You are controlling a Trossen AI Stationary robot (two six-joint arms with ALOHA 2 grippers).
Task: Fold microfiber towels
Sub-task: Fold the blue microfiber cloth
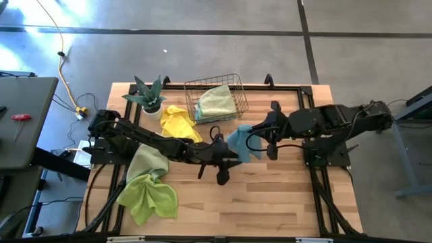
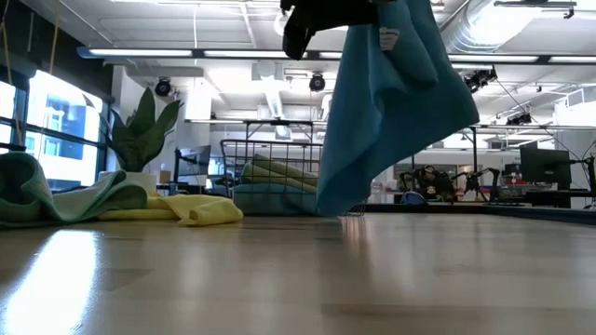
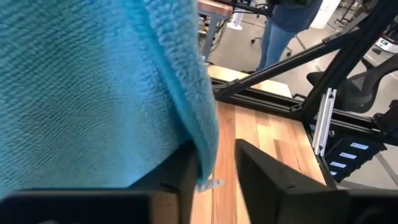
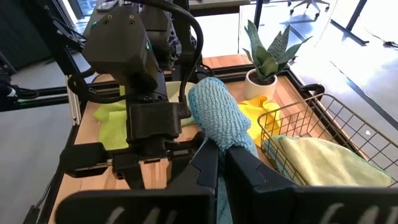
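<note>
With the light blue towel (image 1: 240,143) hanging above mid-table, pinched by the right gripper (image 4: 222,163), its 2 fingers closed on the cloth, the left gripper (image 3: 214,177), jaws narrowly parted beside the hem, probably should nip a corner before both spread it flat, clear of the wire basket (image 1: 233,86) behind.

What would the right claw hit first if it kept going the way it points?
Probably the left arm's wrist, right beyond the blue towel pinched in the right claw; depth is unclear.
</note>
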